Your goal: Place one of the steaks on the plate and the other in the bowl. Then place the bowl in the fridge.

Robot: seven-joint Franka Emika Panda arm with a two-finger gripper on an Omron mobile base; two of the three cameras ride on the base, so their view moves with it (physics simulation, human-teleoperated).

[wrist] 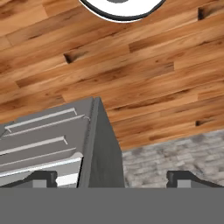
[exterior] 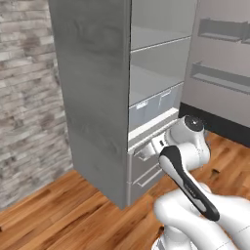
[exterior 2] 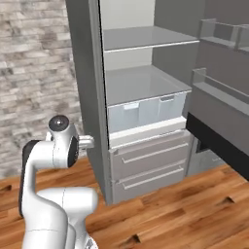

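Note:
The fridge (exterior: 93, 97) stands open in front of me, with pale shelves (exterior 2: 146, 82) and a clear crisper bin (exterior 2: 146, 112) inside. No food or dish sits on the shelves that show. My gripper (wrist: 112, 178) points down beside the fridge's front left corner (wrist: 100, 148), higher than the bottom drawers (exterior 2: 151, 165). Its fingertips (wrist: 43, 177) stand wide apart, so it is open with nothing between them. The steaks, the plate and the bowl are out of view.
The open fridge door (exterior 2: 219, 97) with its shelf bins reaches out on the right. A brick wall (exterior: 24, 97) runs along the left. Wooden floor (exterior: 73, 215) lies in front of the fridge and under the hand.

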